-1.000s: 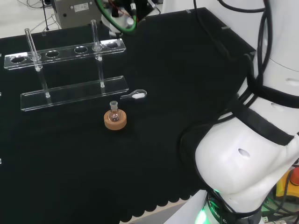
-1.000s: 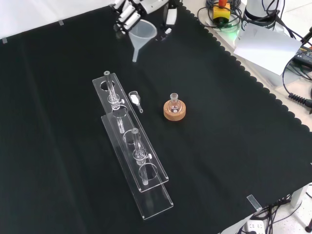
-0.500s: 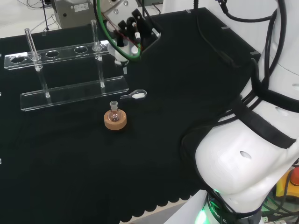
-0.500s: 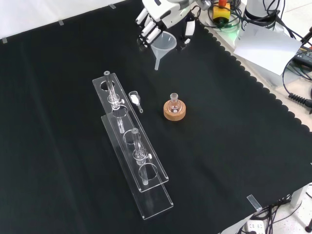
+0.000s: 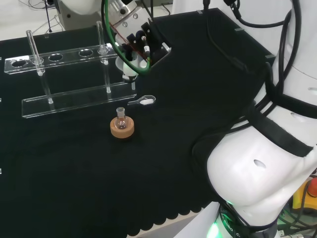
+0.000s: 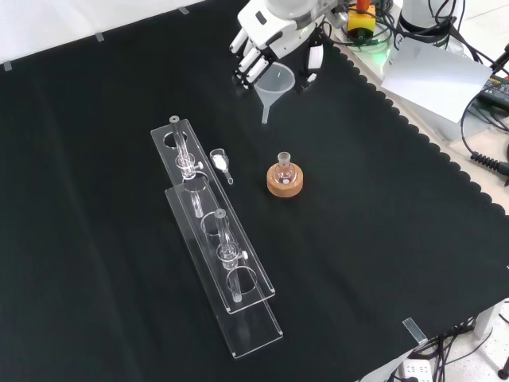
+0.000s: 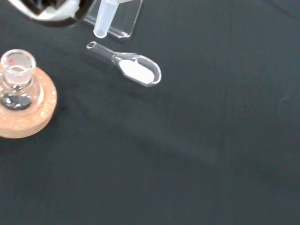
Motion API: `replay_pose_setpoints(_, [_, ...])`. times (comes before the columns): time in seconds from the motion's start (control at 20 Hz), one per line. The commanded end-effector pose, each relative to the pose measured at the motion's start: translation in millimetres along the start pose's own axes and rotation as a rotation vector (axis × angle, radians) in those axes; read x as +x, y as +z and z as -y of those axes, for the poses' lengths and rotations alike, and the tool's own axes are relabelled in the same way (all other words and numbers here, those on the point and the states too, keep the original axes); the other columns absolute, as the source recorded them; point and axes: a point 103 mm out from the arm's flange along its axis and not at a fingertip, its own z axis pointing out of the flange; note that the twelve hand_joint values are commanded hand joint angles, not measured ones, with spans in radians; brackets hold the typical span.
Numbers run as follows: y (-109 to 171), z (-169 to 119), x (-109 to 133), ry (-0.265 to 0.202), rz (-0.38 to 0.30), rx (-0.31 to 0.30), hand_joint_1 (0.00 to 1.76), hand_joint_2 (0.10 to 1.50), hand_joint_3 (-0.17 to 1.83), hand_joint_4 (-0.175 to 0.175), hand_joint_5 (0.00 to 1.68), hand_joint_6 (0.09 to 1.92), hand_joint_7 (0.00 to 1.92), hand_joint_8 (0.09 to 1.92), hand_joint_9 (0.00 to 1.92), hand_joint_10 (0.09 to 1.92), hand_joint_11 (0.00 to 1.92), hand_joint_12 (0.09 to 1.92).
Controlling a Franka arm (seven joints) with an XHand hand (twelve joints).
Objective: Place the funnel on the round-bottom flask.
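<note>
While my hand (image 6: 266,36) stays curled around the funnel (image 6: 274,83), the round-bottom flask (image 6: 285,168) on its cork ring (image 6: 285,183) sits at 6 o'clock, front view, well apart.

Open cloth around flask (image 6: 285,167)
Scoop (image 6: 221,165) and rack (image 6: 215,239) stand left in front view; right side clear.

The hand (image 6: 274,32) has carried the funnel (image 6: 273,87) across the cloth, nearer the round-bottom flask (image 6: 285,169).
</note>
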Motion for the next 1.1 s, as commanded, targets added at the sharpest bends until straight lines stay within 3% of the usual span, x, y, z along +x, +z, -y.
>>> replay_pose_setpoints(0.05, [8.3,-1.8,19.2,-0.026,-0.003,0.02,0.85,0.65,0.73,0.015,0.62,0.53,0.62,0.56,1.01,0.39,0.63,1.26])
replay_pose_setpoints(0.6, [11.0,-5.9,42.0,-0.06,0.003,0.029,0.85,0.65,0.73,0.014,0.61,0.54,0.62,0.56,1.01,0.39,0.63,1.25])
replay_pose_setpoints(1.0, [13.6,-12.8,45.3,-0.075,-0.014,0.024,0.85,0.65,0.74,0.014,0.61,0.54,0.62,0.57,1.01,0.39,0.64,1.25])
replay_pose_setpoints(1.1, [8.0,-12.8,53.2,-0.073,0.009,0.027,0.85,0.65,0.74,0.014,0.61,0.55,0.62,0.57,1.01,0.39,0.64,1.25])
